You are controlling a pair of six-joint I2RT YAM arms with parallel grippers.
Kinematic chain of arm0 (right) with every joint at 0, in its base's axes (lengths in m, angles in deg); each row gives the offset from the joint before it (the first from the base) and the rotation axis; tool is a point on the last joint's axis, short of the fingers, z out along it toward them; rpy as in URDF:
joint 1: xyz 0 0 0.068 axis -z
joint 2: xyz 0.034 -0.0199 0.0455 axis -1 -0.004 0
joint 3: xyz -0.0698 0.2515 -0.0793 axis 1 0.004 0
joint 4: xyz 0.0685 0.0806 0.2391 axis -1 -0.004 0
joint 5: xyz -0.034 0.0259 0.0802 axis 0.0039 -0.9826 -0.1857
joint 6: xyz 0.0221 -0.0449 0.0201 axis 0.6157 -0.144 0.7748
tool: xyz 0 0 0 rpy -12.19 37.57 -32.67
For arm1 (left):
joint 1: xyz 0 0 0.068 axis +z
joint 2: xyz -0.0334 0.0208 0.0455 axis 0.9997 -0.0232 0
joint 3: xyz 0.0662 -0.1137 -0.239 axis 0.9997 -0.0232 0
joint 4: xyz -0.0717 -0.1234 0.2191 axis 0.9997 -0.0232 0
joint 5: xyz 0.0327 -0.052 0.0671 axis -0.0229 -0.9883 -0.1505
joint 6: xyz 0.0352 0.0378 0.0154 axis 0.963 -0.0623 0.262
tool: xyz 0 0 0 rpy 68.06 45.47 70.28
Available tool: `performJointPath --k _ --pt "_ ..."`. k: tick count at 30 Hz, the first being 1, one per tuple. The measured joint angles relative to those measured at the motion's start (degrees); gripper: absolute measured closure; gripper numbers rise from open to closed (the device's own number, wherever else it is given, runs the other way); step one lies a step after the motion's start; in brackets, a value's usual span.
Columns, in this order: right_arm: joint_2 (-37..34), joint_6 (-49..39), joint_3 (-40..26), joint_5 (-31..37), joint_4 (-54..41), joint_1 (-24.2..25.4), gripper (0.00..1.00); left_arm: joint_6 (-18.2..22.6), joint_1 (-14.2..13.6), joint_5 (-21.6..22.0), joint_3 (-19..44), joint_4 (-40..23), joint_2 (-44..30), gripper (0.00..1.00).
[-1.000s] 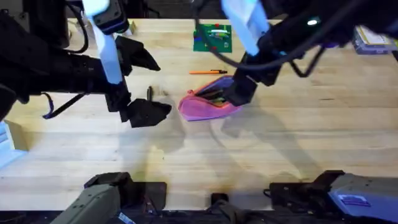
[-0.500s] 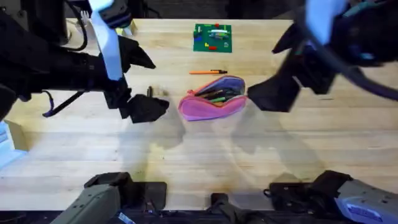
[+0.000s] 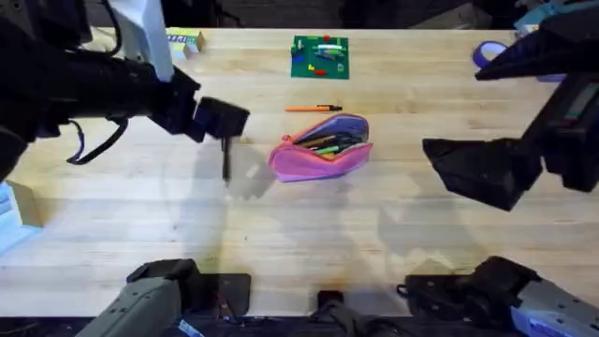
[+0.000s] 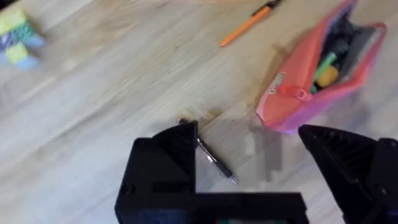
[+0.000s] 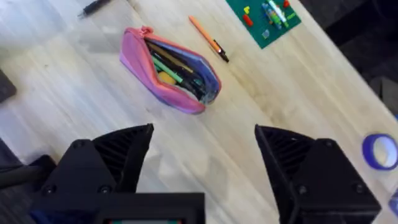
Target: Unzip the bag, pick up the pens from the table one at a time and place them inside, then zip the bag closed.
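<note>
Pink pouch, the bag [image 3: 321,148] lies unzipped just above the centre of the overhead frame on the table [image 3: 309,234], its mouth gaping and several pens, green and orange among them, already tucked inside [image 5: 171,70]. Two pens remain out on the wood: an orange pen [image 3: 314,109] with a black end just above the bag, between it and a green board [image 3: 320,56] of small pieces, and a dark pen [image 3: 226,159] to the left of the bag. By that reckoning the loading looks well advanced, with those two still to go in and the zip to be closed afterwards. The left gripper [image 4: 249,171] hangs above the dark pen with its fingers spread wide, holding nothing. The right gripper [image 5: 202,162], toward the right of the overhead frame and well apart from the bag, is likewise wide open and empty.
</note>
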State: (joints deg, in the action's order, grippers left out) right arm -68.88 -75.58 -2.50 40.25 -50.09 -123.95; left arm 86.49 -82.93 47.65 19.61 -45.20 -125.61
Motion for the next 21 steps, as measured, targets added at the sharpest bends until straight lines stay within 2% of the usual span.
performJointPath --k 4,8,13,21 --pt "-0.2 4.3 0.6 0.1 0.0 0.0 0.004 -10.6 0.1 3.9 0.0 1.2 0.0 0.007" --pt "-0.9 9.2 0.7 0.1 0.0 0.0 0.003 -16.8 0.0 5.6 0.0 1.1 0.0 0.007" --pt "-1.0 12.7 0.8 0.1 0.0 0.0 0.005 -20.3 0.0 6.1 0.0 0.0 0.0 0.008" --pt "-1.0 14.0 0.8 0.1 0.0 0.0 0.004 -21.6 0.0 6.3 0.0 -1.6 0.0 0.008"
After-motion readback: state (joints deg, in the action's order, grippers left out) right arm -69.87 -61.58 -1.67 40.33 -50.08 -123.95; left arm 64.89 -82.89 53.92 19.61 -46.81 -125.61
